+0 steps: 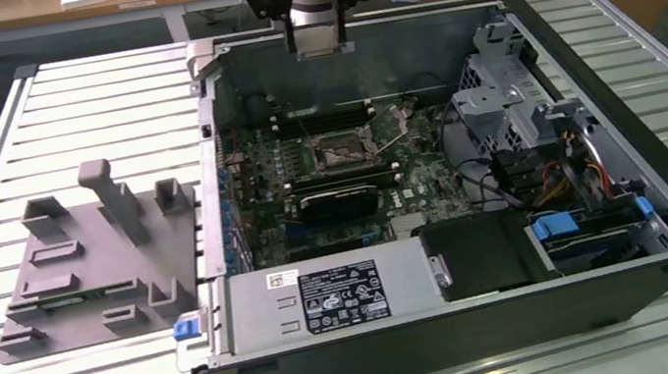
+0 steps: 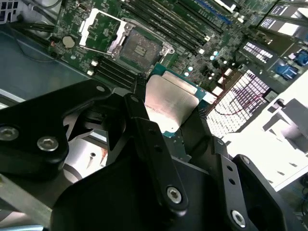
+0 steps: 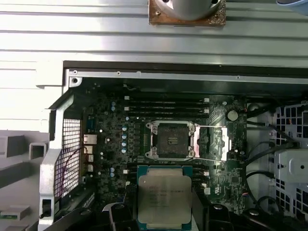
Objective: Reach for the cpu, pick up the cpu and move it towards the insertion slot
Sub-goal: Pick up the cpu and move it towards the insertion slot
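pincer (image 2: 179,115): clamped on the cpu (image 2: 171,102)
cpu: lifted, held above the motherboard, near the insertion slot (image 3: 172,140)
done: reach, pickup
left: closing the gap to the open slot

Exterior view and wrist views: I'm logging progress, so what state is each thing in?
chip: lifted, held in the tool, above the board.
tool: shut on the chip.
socket: open, empty, retaining frame flipped aside.
computer case: side panel off, lying flat.
gray tray: on the table beside the case.
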{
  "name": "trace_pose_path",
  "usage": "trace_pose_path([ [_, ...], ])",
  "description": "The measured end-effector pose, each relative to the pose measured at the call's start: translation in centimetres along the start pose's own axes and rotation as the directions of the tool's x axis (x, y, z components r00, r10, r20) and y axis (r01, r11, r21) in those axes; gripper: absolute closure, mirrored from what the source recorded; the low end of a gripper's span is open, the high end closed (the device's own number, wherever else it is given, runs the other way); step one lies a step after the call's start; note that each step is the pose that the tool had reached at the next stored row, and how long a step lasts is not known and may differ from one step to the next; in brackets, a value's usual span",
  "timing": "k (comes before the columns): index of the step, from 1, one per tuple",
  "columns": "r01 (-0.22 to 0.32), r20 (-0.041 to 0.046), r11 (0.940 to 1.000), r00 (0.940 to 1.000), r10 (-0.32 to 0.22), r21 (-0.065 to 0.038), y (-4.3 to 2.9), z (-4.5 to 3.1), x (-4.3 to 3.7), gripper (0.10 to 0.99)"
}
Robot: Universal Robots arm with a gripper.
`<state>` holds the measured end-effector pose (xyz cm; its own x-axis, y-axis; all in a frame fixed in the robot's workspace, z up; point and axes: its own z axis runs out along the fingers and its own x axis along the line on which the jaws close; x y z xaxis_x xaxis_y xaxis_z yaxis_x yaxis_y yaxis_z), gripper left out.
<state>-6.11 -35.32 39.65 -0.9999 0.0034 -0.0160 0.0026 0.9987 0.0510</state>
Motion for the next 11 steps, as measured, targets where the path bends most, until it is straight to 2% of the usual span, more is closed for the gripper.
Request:
trace_pose_path([
  [4,0.001,0.0,1.0,1.0,-0.001,0.0,0.46,0.06,-0.23,0.545],
  [11,0.002,-0.0001,1.0,1.0,-0.002,0.0,0.46,0.06,-0.25,0.545],
])
